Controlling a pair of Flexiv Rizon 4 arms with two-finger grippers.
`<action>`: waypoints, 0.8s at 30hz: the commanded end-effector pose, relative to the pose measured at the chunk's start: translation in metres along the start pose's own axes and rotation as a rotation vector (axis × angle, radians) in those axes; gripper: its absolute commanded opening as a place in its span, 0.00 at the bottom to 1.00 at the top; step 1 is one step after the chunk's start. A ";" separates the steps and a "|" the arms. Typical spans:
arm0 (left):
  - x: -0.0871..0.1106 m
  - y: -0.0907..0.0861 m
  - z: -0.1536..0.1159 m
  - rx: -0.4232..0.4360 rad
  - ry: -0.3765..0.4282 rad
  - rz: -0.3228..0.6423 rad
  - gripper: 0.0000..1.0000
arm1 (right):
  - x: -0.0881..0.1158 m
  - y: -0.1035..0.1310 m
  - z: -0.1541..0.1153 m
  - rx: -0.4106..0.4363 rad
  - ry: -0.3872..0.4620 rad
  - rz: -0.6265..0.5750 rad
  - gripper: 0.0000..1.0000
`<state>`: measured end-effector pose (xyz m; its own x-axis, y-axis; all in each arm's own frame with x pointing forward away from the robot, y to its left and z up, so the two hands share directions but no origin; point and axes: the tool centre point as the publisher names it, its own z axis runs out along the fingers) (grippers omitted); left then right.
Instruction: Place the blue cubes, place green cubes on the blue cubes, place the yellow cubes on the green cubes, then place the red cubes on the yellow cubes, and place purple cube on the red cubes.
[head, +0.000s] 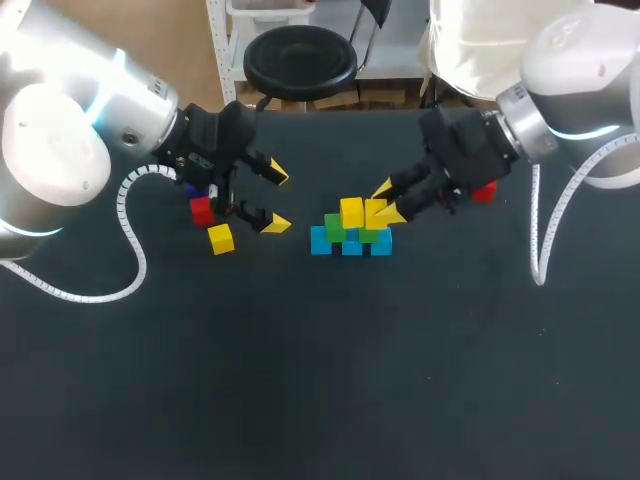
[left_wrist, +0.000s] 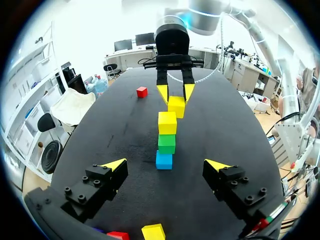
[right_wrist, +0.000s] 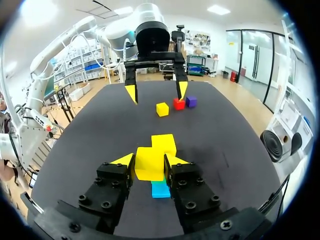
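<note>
Purple cube (head: 191, 189) half behind left gripper (head: 277, 200)

Silver-white arms (head: 55, 150), blue-lit rings (head: 585, 131), ribbed white cables (head: 135, 262); black screw-studded left gripper (left_wrist: 165, 164) and right gripper (right_wrist: 150, 161), yellow wedge fingertips (left_wrist: 116, 163).

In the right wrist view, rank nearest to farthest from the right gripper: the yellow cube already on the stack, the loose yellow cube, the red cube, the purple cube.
1. Stacked yellow cube: just ahead of the right gripper.
2. Loose yellow cube: farther ahead on the table.
3. Red cube and purple cube: side by side beyond it, too close to call.
</note>
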<state>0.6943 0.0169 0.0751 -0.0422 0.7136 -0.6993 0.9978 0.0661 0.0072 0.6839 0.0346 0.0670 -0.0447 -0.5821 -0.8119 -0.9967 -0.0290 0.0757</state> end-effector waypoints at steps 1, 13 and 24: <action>0.002 -0.001 0.000 -0.002 -0.007 0.004 1.00 | 0.001 0.000 0.000 -0.001 -0.001 0.001 0.00; 0.002 -0.001 0.000 -0.002 -0.007 0.004 1.00 | 0.000 -0.002 -0.001 0.004 0.010 0.000 0.00; 0.002 -0.001 0.000 -0.002 -0.007 0.004 1.00 | 0.001 -0.002 0.001 -0.006 0.009 0.003 0.00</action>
<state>0.6943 0.0169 0.0751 -0.0422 0.7136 -0.6992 0.9978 0.0661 0.0072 0.6840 0.0346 0.0653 -0.0476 -0.5900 -0.8060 -0.9963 -0.0297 0.0806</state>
